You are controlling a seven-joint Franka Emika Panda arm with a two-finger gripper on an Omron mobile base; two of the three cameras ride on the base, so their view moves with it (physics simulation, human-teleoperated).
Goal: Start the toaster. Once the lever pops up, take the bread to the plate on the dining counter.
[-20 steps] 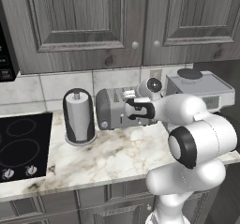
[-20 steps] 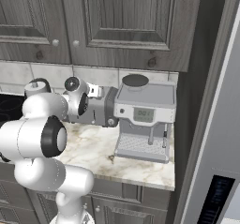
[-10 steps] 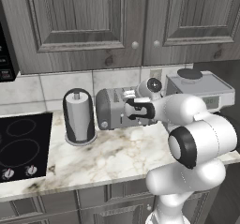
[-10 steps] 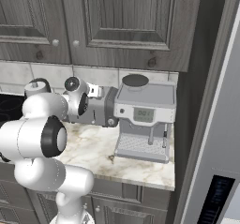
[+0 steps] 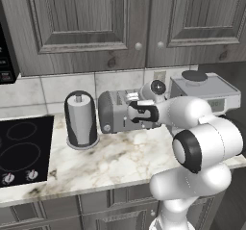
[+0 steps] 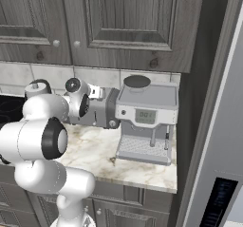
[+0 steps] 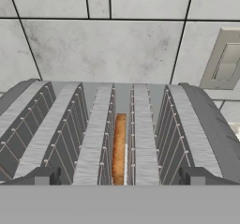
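The toaster (image 5: 114,111) is a wide grey box on the marble worktop, also seen from the other side (image 6: 103,113). From the hand camera its slotted top (image 7: 93,134) lies just ahead. The bread (image 7: 120,147), a tan slice seen edge-on, sits down in a middle slot. My gripper (image 7: 119,177) hovers at the toaster's near edge, open, with one fingertip (image 7: 43,176) on each side of that slot and nothing between them. The hand is at the toaster's front top (image 5: 136,111) (image 6: 95,103). The plate and the dining counter are out of view.
A dark paper-towel holder (image 5: 80,121) stands left of the toaster, with a black cooktop (image 5: 19,147) beyond it. A silver coffee machine (image 6: 147,119) stands close on the toaster's right. A tiled wall with an outlet (image 7: 224,61) is behind, and cabinets hang above.
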